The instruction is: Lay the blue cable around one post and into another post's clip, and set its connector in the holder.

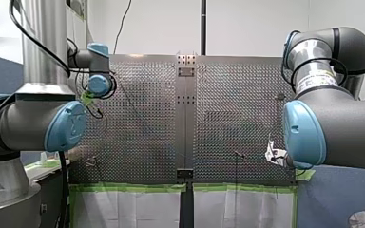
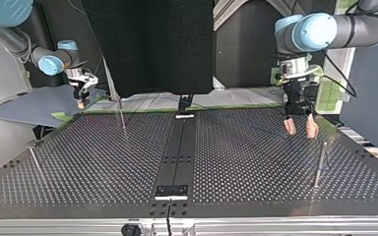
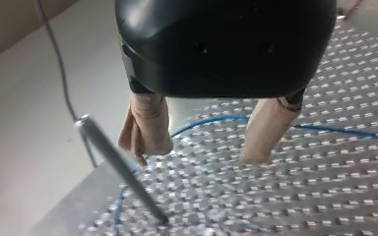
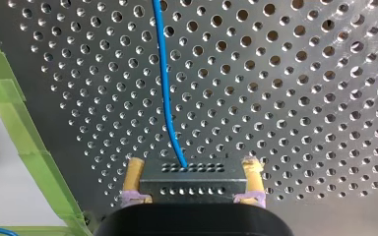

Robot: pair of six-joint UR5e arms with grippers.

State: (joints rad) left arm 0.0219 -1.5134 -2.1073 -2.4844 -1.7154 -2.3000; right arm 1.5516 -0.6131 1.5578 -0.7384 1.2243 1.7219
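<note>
Reaching over the far edge of the perforated desk (image 2: 256, 162) at the upper left of the top view, my right arm (image 2: 54, 61) has its jaws clamped on the connector (image 4: 189, 179), with a yellow pad (image 4: 134, 172) at each end of the block. My left arm (image 2: 320, 29) enters at the upper right of that view. Its jaws are spread wide and empty, and its beige pads (image 2: 312, 129) hang low over the holes.

The blue cable (image 4: 165, 83) leaves the connector and runs away across the desk. In the left wrist view it curves under the open jaws and passes near the foot of a slanted metal post (image 3: 118, 167) just beside them. Whether it goes round that post cannot be told.

The job looks to be at an early step: the connector is in hand, and the cable lies loose and clipped nowhere that shows. The next move likely calls for the empty jaws to close on the cable below them and steer it around a post such as the one at right of centre (image 2: 320, 164), while the right arm keeps slack.

A black strip (image 2: 179, 147) divides the desk down the middle, and green tape (image 1: 128, 187) edges its near side in the front view. A pale wall (image 1: 247, 23) stands behind, and a dark panel (image 2: 147, 44) fills the upper centre of the top view.
</note>
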